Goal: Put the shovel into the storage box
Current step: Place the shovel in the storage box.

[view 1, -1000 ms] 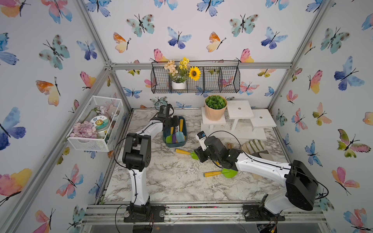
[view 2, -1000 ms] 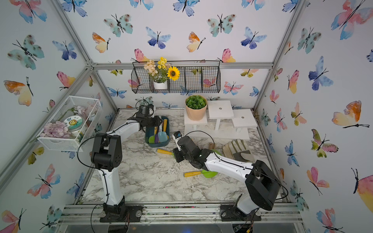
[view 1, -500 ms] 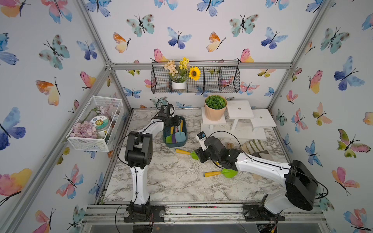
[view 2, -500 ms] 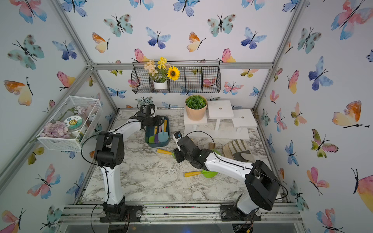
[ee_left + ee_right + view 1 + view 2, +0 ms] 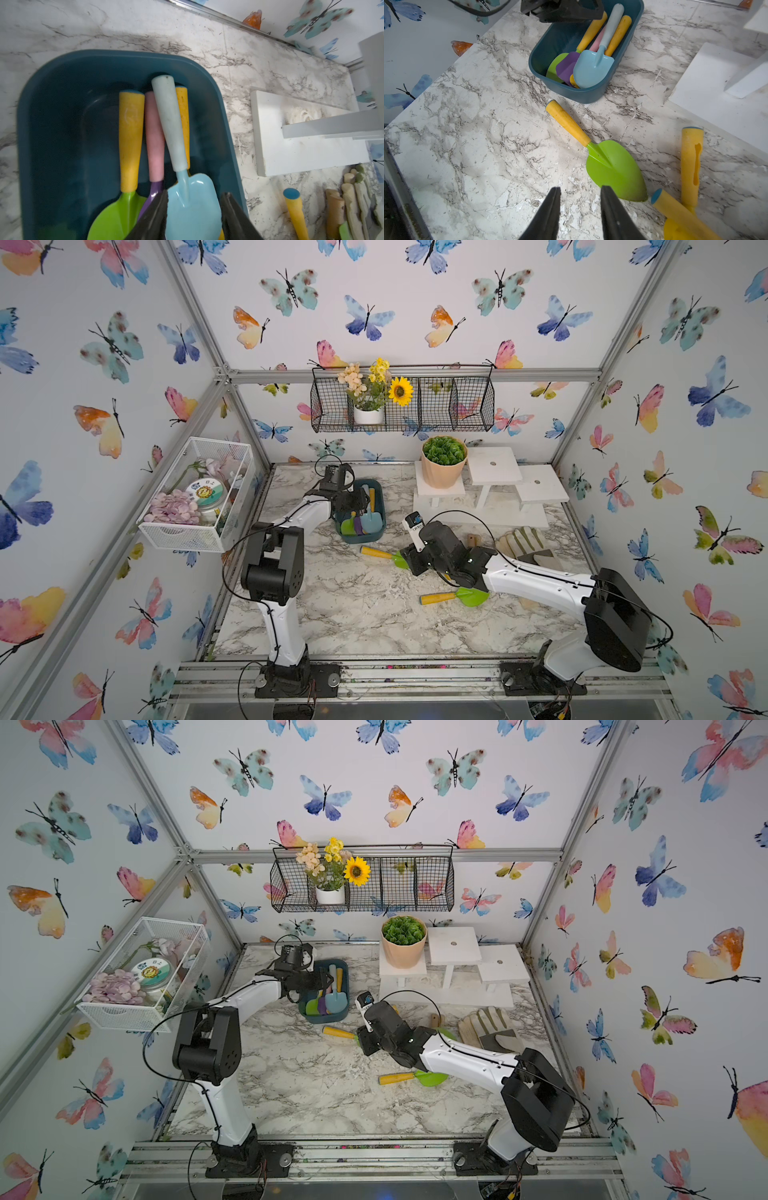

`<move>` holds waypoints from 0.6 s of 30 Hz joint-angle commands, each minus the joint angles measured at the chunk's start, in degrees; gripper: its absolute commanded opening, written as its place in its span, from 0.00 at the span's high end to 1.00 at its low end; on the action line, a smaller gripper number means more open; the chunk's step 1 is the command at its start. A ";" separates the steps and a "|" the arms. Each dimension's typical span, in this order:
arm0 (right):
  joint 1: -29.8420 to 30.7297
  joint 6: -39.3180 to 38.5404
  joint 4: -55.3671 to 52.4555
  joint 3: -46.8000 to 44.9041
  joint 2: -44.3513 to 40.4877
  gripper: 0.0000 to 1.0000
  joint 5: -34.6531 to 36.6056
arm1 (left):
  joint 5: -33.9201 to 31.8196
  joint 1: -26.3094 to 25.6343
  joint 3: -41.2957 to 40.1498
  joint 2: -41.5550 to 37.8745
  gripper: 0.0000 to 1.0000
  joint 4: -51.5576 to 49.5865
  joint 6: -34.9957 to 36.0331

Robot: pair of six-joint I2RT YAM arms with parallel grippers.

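Marble tabletop (image 5: 467,145) lies bare under the right gripper (image 5: 580,188), whose jaws stand narrowly apart and empty. The green shovel (image 5: 610,166) lies just beside them, blade nearest, yellow handle pointing toward the storage box (image 5: 583,95). That arm is the nearer; the left gripper (image 5: 196,193) hangs parted over a blue shovel (image 5: 172,124) already boxed.

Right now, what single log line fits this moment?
left jaws: open over blue shovel in storage box | right jaws: open, empty, near green shovel on table

A work glove (image 5: 524,545) lies on the marble tabletop (image 5: 353,614) near white stepped stands (image 5: 494,466) bearing a potted plant (image 5: 443,460).
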 commanded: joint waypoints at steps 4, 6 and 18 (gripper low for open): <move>-0.85 -2.35 1.19 1.94 1.91 0.57 -0.82 | -3.44 -2.58 -7.99 -10.20 0.52 -0.99 -1.59; -1.45 -3.00 0.38 3.26 2.85 0.56 -1.94 | -5.07 -3.67 -11.05 -13.30 0.52 -0.83 -1.86; -3.45 -4.60 -2.67 7.77 5.62 0.50 -4.01 | -8.57 -7.92 -24.82 -28.88 0.52 0.42 -4.62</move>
